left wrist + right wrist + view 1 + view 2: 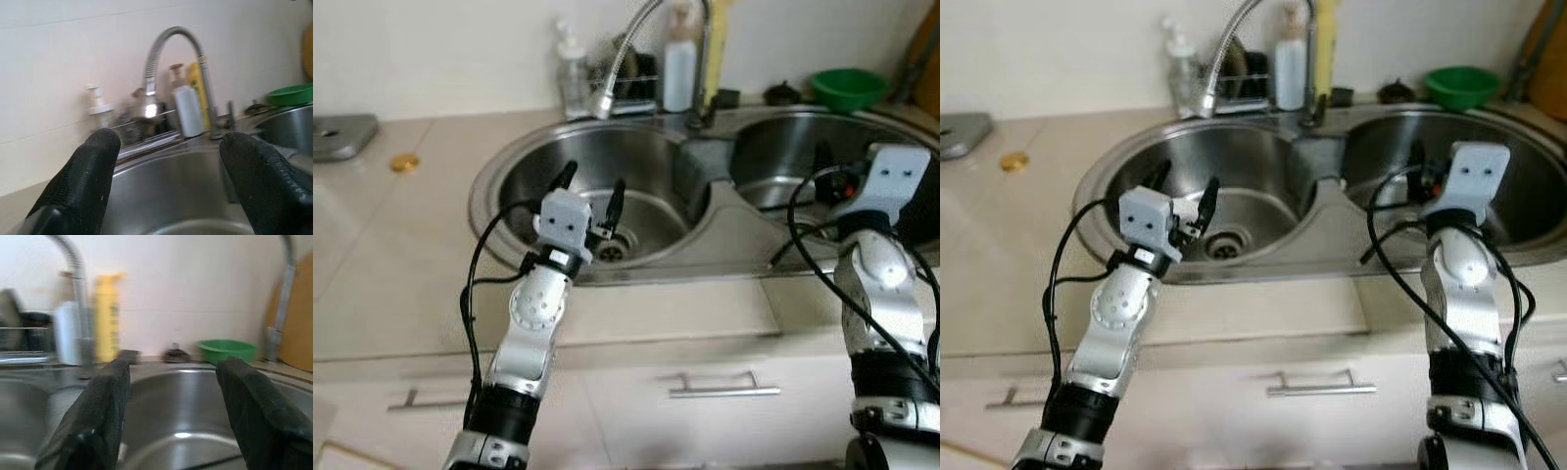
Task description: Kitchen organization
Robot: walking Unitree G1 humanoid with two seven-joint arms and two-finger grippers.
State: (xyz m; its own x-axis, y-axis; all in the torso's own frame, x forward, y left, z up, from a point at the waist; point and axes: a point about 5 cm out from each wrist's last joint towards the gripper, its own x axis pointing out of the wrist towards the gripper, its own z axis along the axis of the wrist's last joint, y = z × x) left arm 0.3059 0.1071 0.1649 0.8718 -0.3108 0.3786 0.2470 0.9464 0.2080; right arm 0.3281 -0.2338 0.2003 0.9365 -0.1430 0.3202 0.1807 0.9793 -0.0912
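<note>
A stainless double sink is set into the beige counter, with a left basin (509, 176) and a right basin (769, 147). My left gripper (594, 180) hovers open and empty over the left basin, high above the counter. In the left wrist view its fingers (85, 176) frame the curved faucet (171, 44). My right gripper (171, 382) is also open and empty. It hangs over the near edge of the right basin and points toward the back wall.
Behind the sink stand a pump dispenser (572, 73), a wire rack (641, 83), a white bottle (678, 73), a yellow bottle (718, 39) and a green bowl (847, 86). A small gold disc (404, 162) and a grey metal piece (342, 135) lie at the left. Drawer handles (722, 390) sit below.
</note>
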